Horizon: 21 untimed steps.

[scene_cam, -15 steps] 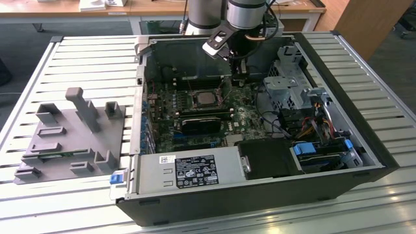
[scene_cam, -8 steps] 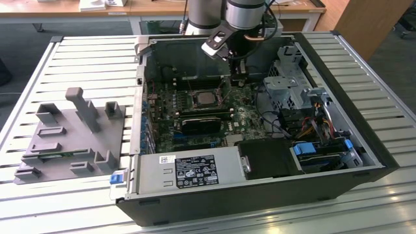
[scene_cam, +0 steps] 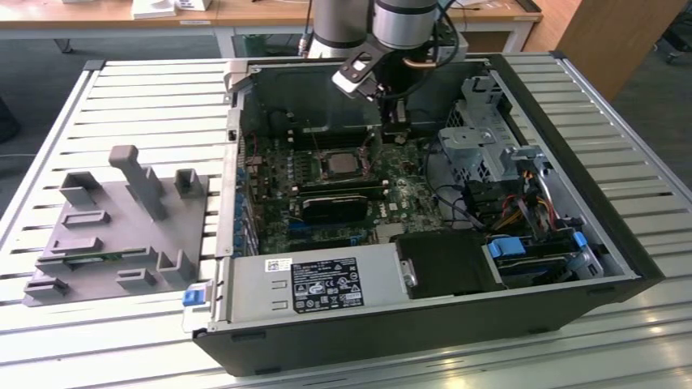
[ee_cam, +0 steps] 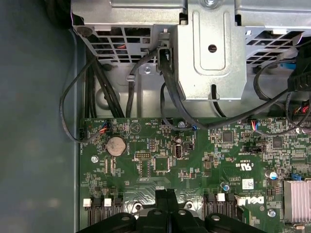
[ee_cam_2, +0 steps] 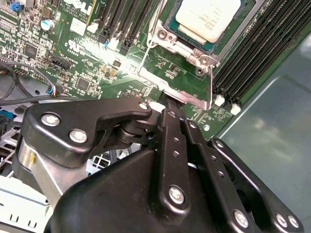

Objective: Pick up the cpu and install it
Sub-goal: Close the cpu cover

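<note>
One arm (scene_cam: 406, 24) points straight down, tool (scene_cam: 395, 136) (seemingly closed) beside seated cpu (scene_cam: 343, 166).

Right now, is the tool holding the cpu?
No; in the second wrist view the cpu sits in the motherboard socket, apart from the tool.

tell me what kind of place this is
Likely a robotics lab or workshop set up for PC assembly: an open desktop computer case lies on a slatted metal table, a grey fixture tray sits beside it, and wooden desks stand behind. The cpu sits on the motherboard.
</note>
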Each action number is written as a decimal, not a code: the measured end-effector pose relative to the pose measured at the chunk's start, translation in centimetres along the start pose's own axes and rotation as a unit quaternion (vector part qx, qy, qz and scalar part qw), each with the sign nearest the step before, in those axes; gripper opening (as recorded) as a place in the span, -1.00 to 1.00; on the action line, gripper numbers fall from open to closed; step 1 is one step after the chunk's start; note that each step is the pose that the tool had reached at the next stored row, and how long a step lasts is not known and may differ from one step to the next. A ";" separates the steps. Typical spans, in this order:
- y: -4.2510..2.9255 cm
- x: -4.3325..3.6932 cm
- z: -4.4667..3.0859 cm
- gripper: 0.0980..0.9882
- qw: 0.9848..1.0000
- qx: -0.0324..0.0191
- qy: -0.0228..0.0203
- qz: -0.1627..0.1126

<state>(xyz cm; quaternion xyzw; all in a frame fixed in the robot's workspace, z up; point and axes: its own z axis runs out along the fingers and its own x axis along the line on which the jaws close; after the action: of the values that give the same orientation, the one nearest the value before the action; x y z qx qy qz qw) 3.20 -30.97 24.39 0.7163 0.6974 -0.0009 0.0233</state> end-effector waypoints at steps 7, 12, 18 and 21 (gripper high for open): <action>-0.44 -0.01 -0.01 -0.98 1.000 0.000 0.000 0.000; -0.68 -0.02 -0.02 -0.98 1.000 0.000 0.000 0.000; -1.07 -0.03 -0.07 -0.98 1.000 0.000 0.000 0.000; -1.27 -0.04 -0.09 -0.98 1.000 0.000 0.000 0.000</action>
<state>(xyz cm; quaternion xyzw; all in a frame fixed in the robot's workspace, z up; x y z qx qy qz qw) 1.93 -30.97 24.44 0.7163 0.6974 -0.0005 0.0230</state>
